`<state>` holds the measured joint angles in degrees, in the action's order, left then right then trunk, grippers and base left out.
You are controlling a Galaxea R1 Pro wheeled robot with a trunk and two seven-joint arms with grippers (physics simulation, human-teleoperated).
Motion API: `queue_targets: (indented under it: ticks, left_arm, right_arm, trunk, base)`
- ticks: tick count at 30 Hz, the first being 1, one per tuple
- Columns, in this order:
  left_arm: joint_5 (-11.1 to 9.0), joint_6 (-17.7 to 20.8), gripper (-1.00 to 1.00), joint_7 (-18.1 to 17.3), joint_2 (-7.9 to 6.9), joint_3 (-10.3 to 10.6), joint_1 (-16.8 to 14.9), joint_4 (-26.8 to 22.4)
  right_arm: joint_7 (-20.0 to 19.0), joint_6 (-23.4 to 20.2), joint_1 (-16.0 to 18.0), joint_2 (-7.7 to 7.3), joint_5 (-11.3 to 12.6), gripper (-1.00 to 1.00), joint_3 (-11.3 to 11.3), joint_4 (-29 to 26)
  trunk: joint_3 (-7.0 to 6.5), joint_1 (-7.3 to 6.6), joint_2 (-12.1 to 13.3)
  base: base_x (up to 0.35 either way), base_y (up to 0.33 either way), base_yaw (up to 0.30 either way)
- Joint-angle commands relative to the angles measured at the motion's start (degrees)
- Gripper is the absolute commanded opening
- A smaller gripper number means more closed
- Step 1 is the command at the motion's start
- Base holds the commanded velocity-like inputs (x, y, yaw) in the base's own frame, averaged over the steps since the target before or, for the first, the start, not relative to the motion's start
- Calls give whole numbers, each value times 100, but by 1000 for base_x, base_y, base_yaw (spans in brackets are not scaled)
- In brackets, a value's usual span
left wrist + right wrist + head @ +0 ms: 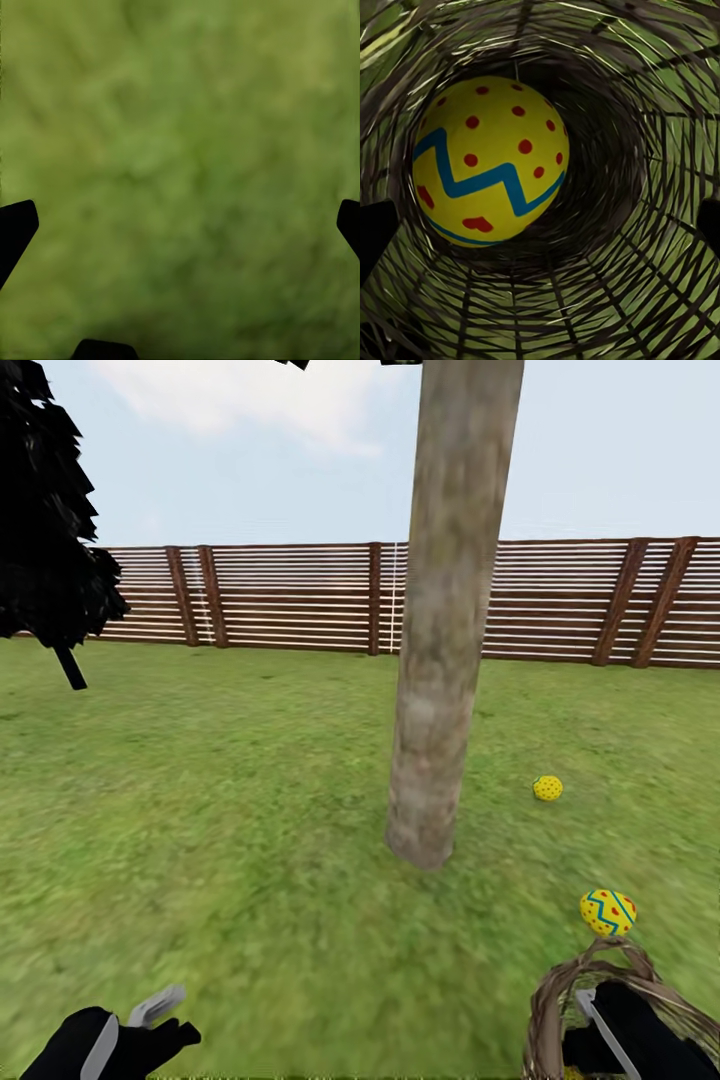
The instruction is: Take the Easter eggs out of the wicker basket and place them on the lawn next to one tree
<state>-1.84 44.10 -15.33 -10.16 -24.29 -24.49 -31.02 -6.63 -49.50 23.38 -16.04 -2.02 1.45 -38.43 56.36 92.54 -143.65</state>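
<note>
**Right gripper inside the wicker basket; three eggs counted**

Right gripper (605,1040) reaches down into the wicker basket (560,1000) at the lower right of the head view; its two black fingertips (375,232) sit wide apart at the edges of the wrist view, holding nothing. Between them, on the basket's woven floor, lies one Easter egg (489,161), yellow with a blue zigzag and red dots. A second egg (608,912) rests on the lawn (220,840) just beyond the basket's handle. A third egg (547,788) lies on the grass near the base of the tree (445,660), to its right. Left gripper (150,1025) hovers low over bare grass, fingers (16,229) spread and empty. One slatted wooden fence (300,595) closes the background; one black tree (45,520) stands at far left.
</note>
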Motion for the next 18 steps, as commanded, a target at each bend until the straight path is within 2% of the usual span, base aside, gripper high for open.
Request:
queue_targets:
  ticks: [1, 18]
  left_arm:
    - [-18, 38, 100, -6, 4, -23, -3, -4]
    - [-18, 33, 100, -3, 14, -23, -3, 85]
  right_arm:
    - [-31, -24, 3, -5, -25, 100, 14, -7]
    - [-30, -16, 1, 4, -17, 100, -5, -41]
  trunk:
    - [29, 1, -4]
    - [405, 45, -27]
  base:
    - [0, 0, 0]
    - [0, 0, 0]
